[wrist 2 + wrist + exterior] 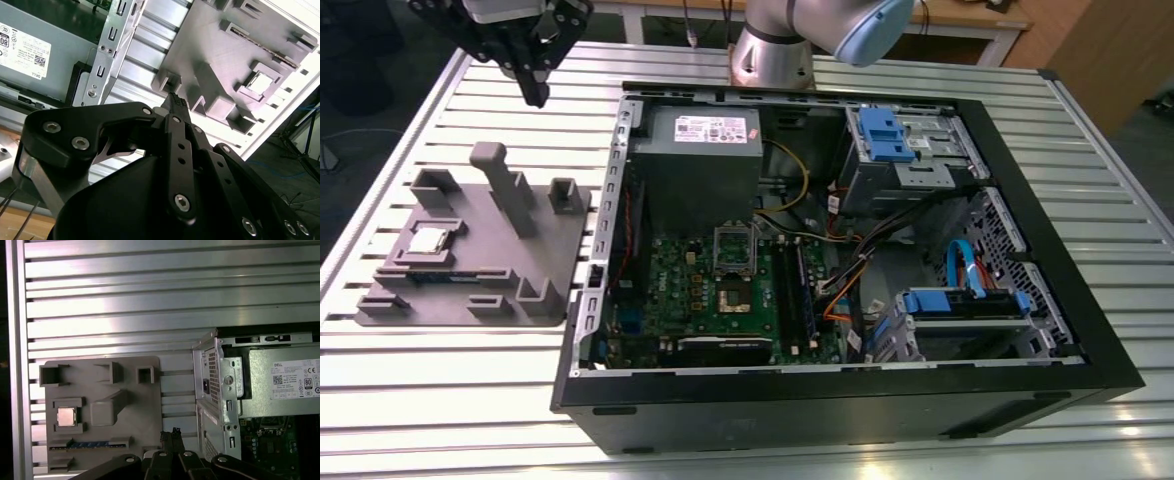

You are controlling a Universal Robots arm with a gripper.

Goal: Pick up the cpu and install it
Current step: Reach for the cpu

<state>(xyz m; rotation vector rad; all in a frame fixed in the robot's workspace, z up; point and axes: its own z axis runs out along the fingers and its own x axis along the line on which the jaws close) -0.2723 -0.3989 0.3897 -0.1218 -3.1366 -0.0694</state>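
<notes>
Exterior view catches the jaws clenched on nothing, up above the bench [454, 400]. Well apart from them, the cpu [427, 240] lies in the fixture plate [564, 245].

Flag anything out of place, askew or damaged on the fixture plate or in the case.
Nothing stands out. The cpu lies flat and square in its pocket on the grey fixture plate, and the gripper hangs above the table, clear of both.
</notes>
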